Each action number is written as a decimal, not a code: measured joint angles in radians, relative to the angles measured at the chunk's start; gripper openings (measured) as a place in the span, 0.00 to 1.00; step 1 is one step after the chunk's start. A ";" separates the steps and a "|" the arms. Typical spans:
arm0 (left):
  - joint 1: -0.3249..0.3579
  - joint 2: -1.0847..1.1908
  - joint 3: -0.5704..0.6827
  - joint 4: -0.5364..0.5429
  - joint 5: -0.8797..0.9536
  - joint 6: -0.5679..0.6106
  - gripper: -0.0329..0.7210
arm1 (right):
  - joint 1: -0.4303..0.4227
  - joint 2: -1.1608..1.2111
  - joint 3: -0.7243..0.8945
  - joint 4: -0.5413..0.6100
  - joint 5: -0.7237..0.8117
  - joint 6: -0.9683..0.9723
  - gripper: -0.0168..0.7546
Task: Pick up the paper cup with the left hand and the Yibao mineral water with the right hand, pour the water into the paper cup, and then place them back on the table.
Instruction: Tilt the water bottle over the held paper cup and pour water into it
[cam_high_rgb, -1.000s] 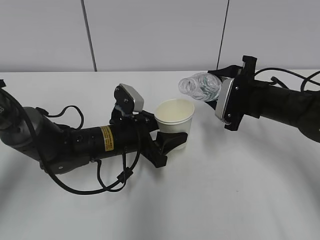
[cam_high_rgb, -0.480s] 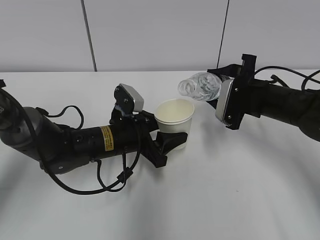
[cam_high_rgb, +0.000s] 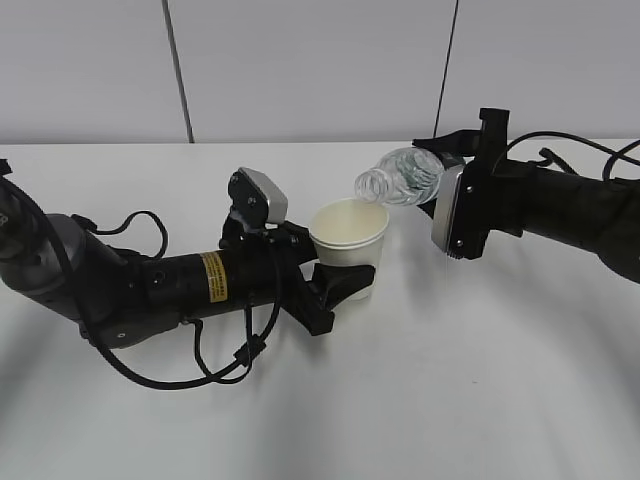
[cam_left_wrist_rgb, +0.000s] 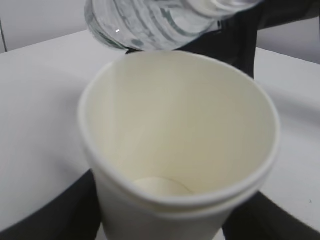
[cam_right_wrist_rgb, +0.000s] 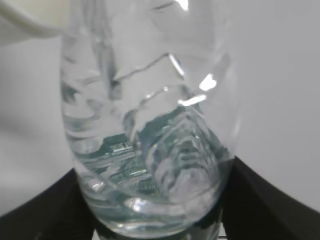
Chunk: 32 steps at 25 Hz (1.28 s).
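above paper cup (cam_high_rgb: 349, 237), bottle (cam_high_rgb: 403, 178) mouth leftward

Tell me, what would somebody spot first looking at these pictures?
Probably the clear water bottle, tipped on its side in the right end effector, its mouth just above the rim of the paper cup. The left end effector grips that cream cup near the middle of the white table. From the left wrist, the cup's inside looks empty.

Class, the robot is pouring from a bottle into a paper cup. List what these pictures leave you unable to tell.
- Whether water is flowing: the bottle mouth is too small in the exterior view.
- Right hand grip: how firm it is doesn't show.
- Bottom of the paper cup: mostly hidden by its near wall in the left wrist view.
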 joint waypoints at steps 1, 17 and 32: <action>0.000 0.000 0.000 0.003 0.000 -0.003 0.60 | 0.000 0.000 0.000 0.000 0.000 -0.008 0.65; -0.002 0.000 0.000 0.014 0.002 -0.007 0.60 | 0.002 0.000 -0.002 0.017 -0.014 -0.078 0.65; -0.011 0.000 0.000 0.028 0.003 -0.008 0.60 | 0.002 0.000 -0.014 0.026 -0.018 -0.160 0.65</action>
